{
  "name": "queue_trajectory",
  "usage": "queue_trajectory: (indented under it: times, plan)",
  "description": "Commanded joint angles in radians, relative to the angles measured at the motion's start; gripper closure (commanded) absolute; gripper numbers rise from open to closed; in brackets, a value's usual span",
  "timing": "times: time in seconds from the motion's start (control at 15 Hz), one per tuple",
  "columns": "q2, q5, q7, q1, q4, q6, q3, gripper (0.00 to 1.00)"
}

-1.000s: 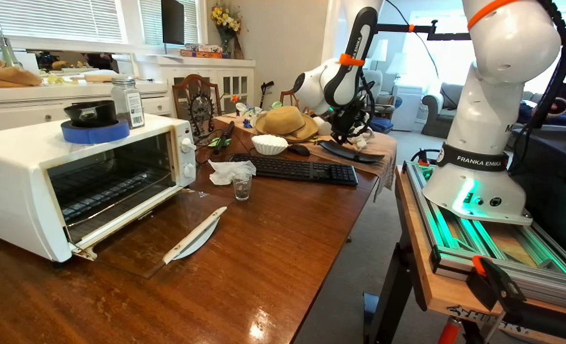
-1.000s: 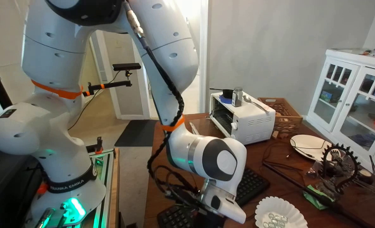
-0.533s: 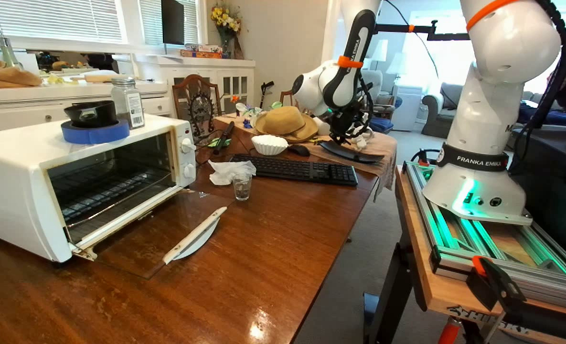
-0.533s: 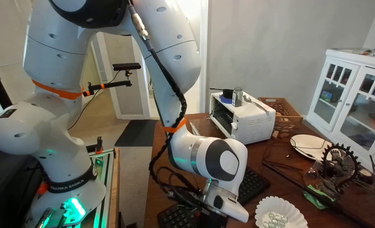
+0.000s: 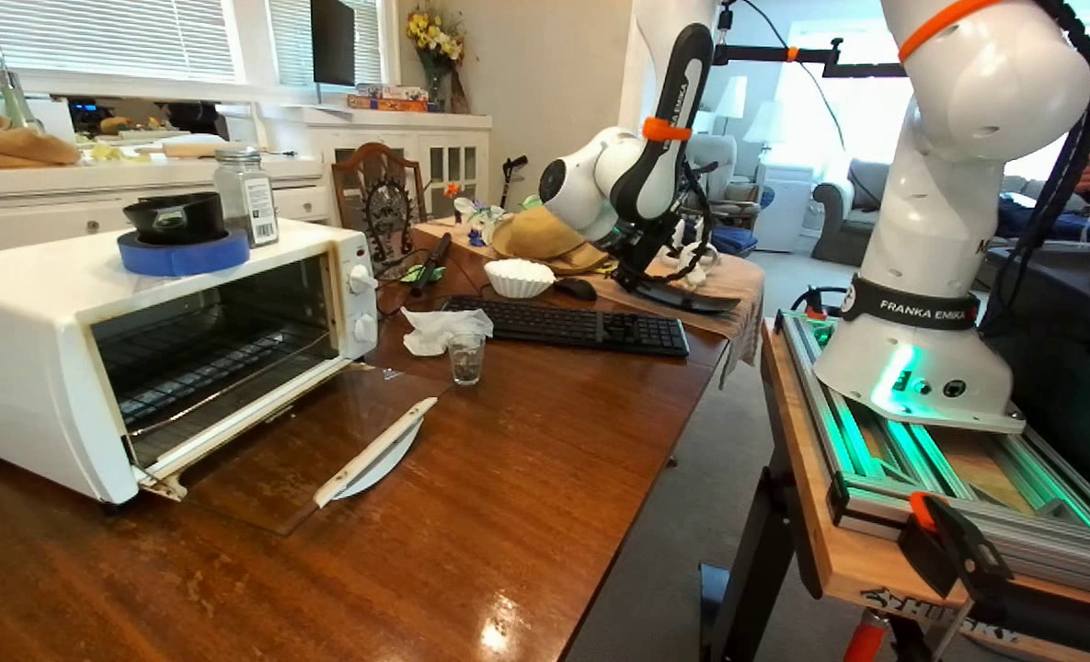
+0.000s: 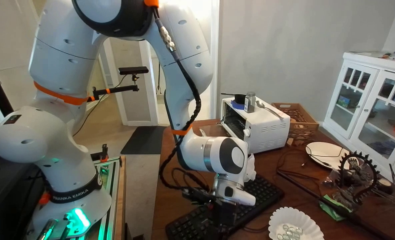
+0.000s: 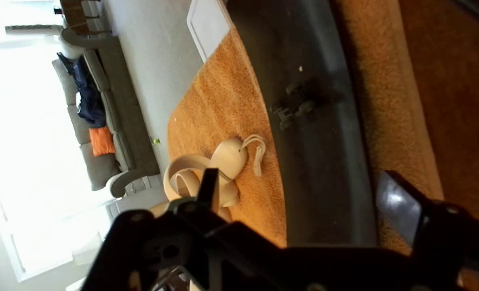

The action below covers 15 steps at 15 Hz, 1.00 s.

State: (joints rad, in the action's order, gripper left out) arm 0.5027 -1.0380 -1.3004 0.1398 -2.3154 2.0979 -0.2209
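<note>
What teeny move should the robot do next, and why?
Maybe bring the gripper a little closer to the curved black piece, because its jaws stand open and, in the wrist view, the piece shows between them, not gripped.

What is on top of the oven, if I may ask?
On the oven are blue tape with a black pan on it, a jar and a spoon. The surface directly under these is covered, and the pan hides the tape's middle.
</note>
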Motion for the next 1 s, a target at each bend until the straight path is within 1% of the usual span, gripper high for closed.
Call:
queue_trajectory:
  times: [0.0, 0.2, 0.4, 0.67, 0.73, 0.87, 0.93]
  plan:
    - [0.039, -0.090, -0.045, 0.004, -0.017, 0.067, 0.001, 0.00]
    - [0.054, -0.164, -0.065, 0.029, -0.046, 0.126, -0.013, 0.00]
    - [0.081, -0.277, -0.095, 0.057, -0.063, 0.206, -0.024, 0.00]
    - [0.090, -0.361, -0.134, 0.093, -0.070, 0.238, -0.022, 0.00]
    - [0.093, -0.372, -0.139, 0.098, -0.069, 0.237, -0.021, 0.20]
    - [0.093, -0.381, -0.142, 0.106, -0.071, 0.235, -0.015, 0.32]
    - [0.090, -0.385, -0.146, 0.112, -0.076, 0.239, -0.015, 0.42]
